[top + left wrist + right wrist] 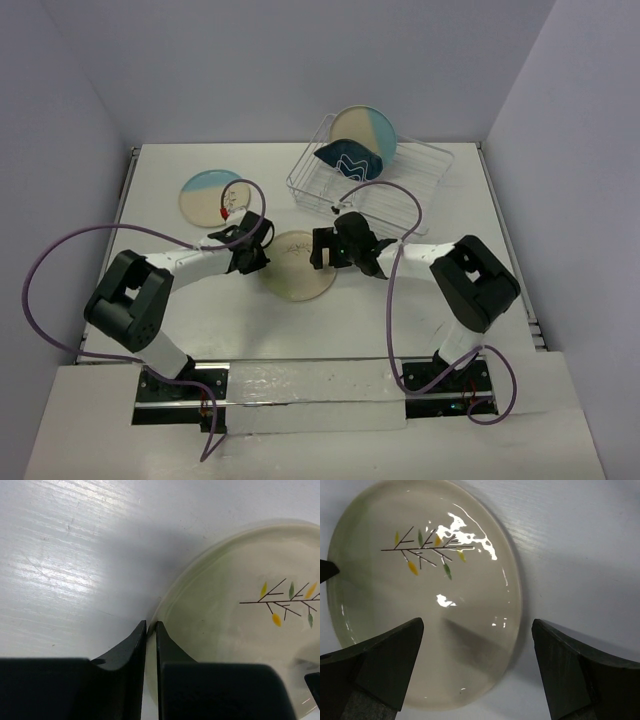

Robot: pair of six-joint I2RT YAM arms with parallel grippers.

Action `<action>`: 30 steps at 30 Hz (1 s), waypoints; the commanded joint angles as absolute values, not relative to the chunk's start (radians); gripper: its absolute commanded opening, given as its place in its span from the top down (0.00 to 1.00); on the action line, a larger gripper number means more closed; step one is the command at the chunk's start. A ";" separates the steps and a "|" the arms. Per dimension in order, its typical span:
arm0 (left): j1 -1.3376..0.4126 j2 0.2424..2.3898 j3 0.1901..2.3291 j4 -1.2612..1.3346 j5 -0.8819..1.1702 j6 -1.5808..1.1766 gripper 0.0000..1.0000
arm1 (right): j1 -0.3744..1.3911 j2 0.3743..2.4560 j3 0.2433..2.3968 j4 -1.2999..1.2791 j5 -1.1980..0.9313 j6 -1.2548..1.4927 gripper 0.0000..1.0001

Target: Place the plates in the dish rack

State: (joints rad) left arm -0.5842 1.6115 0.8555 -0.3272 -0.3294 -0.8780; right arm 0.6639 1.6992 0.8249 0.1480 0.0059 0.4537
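Cream plate (298, 268), sprig motif with yellow and green leaves, lies on the table (230, 325) at centre, between the two arms and near the front of the dish rack (435, 160), not touching it. Left gripper (151, 625): jaws drawn almost together at the plate's left rim, one finger inside the lip, one outside over the table. It reads as a pinch on the rim; how firm, cannot tell. Right gripper (477, 625): jaws wide apart, holding nothing, one finger over the plate, the other over bare table beside it. Judgement: the step in hand is getting this plate up off the table. A thin edge pinch on glazed ceramic will tend to slip or pivot, so lift slowly, tip the plate up on its far edge, and have the right gripper take the opposite rim before any carry. Rack holds a dark blue plate (345, 160) and a racked two-tone plate (368, 130), both upright at its left end. Free prongs appear to lie to the right, so aim there. Loose two-tone plate (212, 195) sits beyond the left arm, well apart. Watch the right arm's purple cable (410, 195), which loops across the rack's near side.
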 commanded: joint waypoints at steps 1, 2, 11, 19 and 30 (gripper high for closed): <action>-0.604 1.674 0.822 -0.332 -0.277 -0.869 0.95 | 0.680 1.730 0.835 0.166 -0.066 0.484 0.05; -0.605 1.673 0.818 -0.325 -0.274 -0.868 0.96 | 0.683 1.726 0.834 0.177 -0.086 0.484 0.06; -0.616 1.650 0.760 -0.246 -0.219 -0.892 1.00 | 0.684 1.606 0.807 0.300 -0.304 0.499 0.15; -0.645 1.574 0.660 -0.165 -0.179 -0.949 1.00 | 0.684 1.414 0.809 0.358 -0.337 0.527 0.26; -0.658 1.504 0.610 -0.119 -0.181 -0.962 1.00 | 0.706 1.473 0.843 0.302 -0.280 0.550 0.26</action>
State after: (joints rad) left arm -0.6264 1.4885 0.6419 -0.0774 -0.3065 -0.9393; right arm 0.6704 1.4155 0.7957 0.3122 -0.2462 0.5188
